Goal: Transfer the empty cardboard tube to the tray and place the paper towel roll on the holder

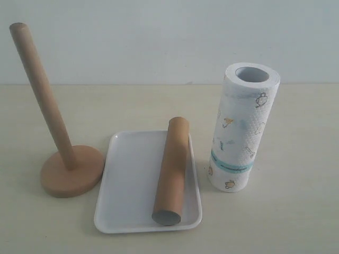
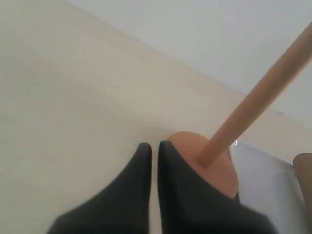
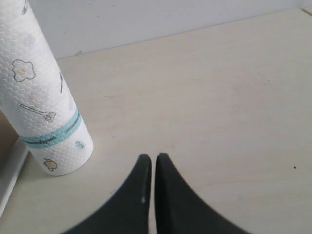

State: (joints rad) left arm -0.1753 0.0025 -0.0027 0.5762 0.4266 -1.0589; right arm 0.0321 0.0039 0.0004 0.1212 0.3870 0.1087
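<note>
- The cardboard tube (image 1: 171, 172) lies flat in the tray (image 1: 130, 180) along its right side. One open end faces the near rim and the other end reaches the far rim.
- The tray sits on the worktop (image 1: 296, 217), between the holder (image 1: 71, 174) on the left and the paper towel roll (image 1: 241, 129) on the right.
- The holder stands on its round base just beside the tray, and its pole is bare.
- The paper towel roll stands upright on the worktop close to the tray's right rim. Its teal band is near the bottom and its hollow core is open at the top.
- The left tool (image 2: 154, 146) is narrow, with only a thin slit between its fingers. It holds nothing and is held well above the worktop.
- The right tool (image 3: 153, 158) is equally narrow and empty. It is well above the worktop and apart from the roll.
</note>
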